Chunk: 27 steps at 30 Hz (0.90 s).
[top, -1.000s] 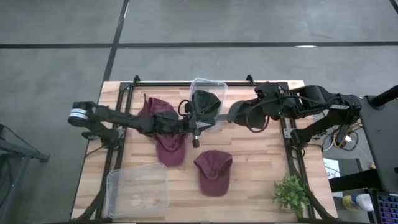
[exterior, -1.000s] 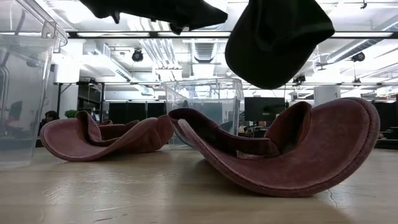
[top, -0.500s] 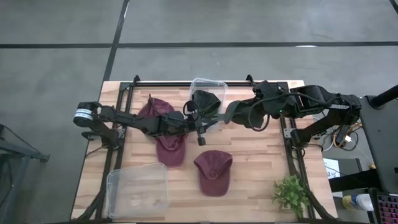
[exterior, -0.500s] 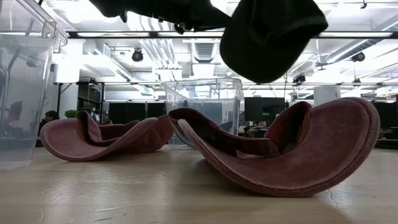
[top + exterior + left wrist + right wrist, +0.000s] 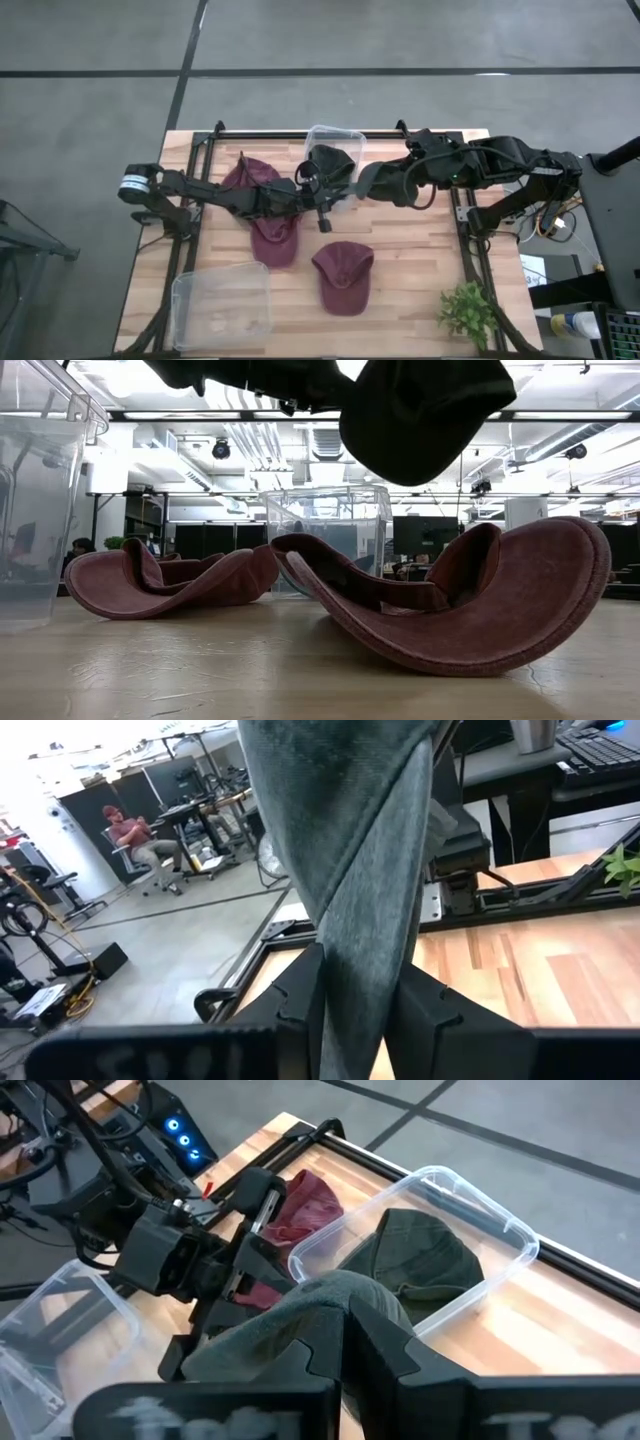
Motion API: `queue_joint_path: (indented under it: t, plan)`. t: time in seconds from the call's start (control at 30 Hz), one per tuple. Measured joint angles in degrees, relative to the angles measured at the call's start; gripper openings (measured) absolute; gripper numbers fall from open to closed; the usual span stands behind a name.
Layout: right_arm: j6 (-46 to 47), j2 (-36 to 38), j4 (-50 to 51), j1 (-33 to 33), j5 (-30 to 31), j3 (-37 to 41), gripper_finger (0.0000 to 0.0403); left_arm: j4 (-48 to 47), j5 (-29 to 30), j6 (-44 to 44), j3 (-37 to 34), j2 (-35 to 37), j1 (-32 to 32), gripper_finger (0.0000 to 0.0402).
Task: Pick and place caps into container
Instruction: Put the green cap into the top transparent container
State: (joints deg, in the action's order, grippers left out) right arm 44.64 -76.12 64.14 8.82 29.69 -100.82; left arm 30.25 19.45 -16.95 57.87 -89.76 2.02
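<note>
A dark olive-green fabric cap (image 5: 372,181) was held pinched between both grippers, the left gripper (image 5: 355,982) and the right gripper (image 5: 340,1342) each clamped on its cloth, just beside the clear plastic container (image 5: 349,137) at the table's far edge. A second olive cap (image 5: 331,163) was seen lying inside that container. Three maroon caps (image 5: 343,276) were left on the wooden table (image 5: 420,270) near the container, between it and an empty clear tub (image 5: 222,304).

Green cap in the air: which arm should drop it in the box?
Left, probably: the left gripper is taking over the olive cap at the edge of the clear container. The right gripper clamps it too, so it's close.
</note>
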Motion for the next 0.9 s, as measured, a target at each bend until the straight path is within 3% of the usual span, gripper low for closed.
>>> queue_joint_path:
  t: [0.17, 0.57, 0.7, 0.9]
  plan:
    - [-3.16, -0.50, -0.03, 0.02, 0.09, 0.01, 0.0008, -2.75, 0.08, -2.77, 0.02, 0.78, -0.04, 0.0014]
    - [-14.85, -0.94, -3.34, 0.02, 0.39, -0.16, 0.0016, -16.29, 1.62, 6.94, 0.02, 10.92, -1.13, 0.0004]
    - [-17.80, -0.44, -3.58, 0.02, 2.24, -0.22, 0.0054, -23.37, 1.72, 13.92, 0.02, 14.85, -2.62, 0.0004]
    - [-24.76, -0.58, -4.34, 0.02, 9.42, -0.22, 0.0142, -31.14, 1.62, 26.28, 0.02, 17.96, -5.11, 0.0003]
